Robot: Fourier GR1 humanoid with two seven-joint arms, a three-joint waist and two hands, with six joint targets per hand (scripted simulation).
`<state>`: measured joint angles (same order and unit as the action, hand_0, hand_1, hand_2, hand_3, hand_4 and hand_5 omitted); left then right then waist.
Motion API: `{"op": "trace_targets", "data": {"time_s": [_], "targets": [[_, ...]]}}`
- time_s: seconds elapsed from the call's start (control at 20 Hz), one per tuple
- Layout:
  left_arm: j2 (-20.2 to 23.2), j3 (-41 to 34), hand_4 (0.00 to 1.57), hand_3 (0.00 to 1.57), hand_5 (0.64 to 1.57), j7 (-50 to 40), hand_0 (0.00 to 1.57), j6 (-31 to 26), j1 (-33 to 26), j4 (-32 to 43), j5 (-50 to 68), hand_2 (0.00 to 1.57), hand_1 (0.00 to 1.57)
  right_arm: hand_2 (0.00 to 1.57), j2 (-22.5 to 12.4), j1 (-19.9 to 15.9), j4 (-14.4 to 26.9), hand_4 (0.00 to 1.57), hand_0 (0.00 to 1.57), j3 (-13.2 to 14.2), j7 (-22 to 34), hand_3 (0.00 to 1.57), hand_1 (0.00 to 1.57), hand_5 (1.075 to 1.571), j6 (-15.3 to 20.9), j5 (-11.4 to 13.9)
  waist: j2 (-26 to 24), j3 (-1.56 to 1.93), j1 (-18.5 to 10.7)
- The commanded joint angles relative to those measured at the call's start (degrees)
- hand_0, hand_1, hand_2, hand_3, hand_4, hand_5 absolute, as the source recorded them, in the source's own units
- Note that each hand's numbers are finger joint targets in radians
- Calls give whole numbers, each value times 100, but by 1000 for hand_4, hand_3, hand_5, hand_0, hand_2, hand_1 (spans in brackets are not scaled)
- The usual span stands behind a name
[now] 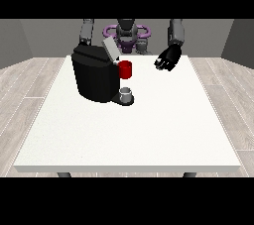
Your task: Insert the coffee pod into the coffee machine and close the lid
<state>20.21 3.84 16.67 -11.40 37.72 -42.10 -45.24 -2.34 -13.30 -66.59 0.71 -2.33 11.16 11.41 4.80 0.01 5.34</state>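
From my station I am looking across the white table (149, 135) at the robot (127, 33), which is standing small at the far edge.

The coffee machine (94, 78) is sitting on the table toward the view's left of centre, a black boxy body. Its grey lid (110, 48) is standing tilted up and open at the top.

A red cylindrical piece (125, 70) is showing at the machine's front, just beside the open top. I am reading it as the machine's pod holder.

Below it, a small grey cup (127, 92) is standing upright on the machine's dark base tray (119, 101).

The hand at the view's right (167, 59) is hovering above the table's far edge, well apart from the machine. Its fingers are curling inward, relaxed, and it has the small pale coffee pod at its fingertips.

The hand at the view's left is hiding behind the machine. Only its grey forearm (87, 31) is showing, coming down toward the machine's back top, so I cannot tell how that hand is set.

A wood-plank floor (30, 83) is running around the table.
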Motion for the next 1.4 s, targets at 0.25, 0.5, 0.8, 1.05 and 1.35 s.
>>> {"op": "trace_targets", "data": {"time_s": [0.25, 0.5, 0.8, 1.05, 1.35], "targets": [[-177, -10, 557, 1341, 1571, -538, 1424, -996, 591, -504, 59, 1404, 1424, 0, -28, 151, 194, 0, 0, 73, -75, 0, 0, 1571, -135, -108, -490, 1, 6], [-167, -319, 598, 1341, 1571, -1049, 1403, -1295, 1244, -334, 174, 1396, 1403, 0, 109, 59, -125, 0, 0, -110, -139, 0, 0, 1571, -104, -40, -432, 1, 377], [-47, -773, 517, 1358, 1571, -1247, 956, -1505, 1983, -310, 457, 1160, 956, 0, 17, -358, -290, 0, 0, 112, -30, 0, 0, 1571, -121, -210, -73, 0, 534], [273, -1154, 488, 1269, 1571, -1429, 1268, -1589, 2570, -84, 606, 1295, 1268, 0, -94, -614, -569, 0, 0, -3, 233, 0, 0, 1571, -225, -111, 257, -1, 848], [567, -1104, 482, 1251, 1571, -1424, 1225, -1483, 3143, 13, 374, 1279, 1225, 0, -110, -1276, -639, 186, 0, 254, 348, 0, 0, 1571, -60, -238, 918, 0, 1036]]}}
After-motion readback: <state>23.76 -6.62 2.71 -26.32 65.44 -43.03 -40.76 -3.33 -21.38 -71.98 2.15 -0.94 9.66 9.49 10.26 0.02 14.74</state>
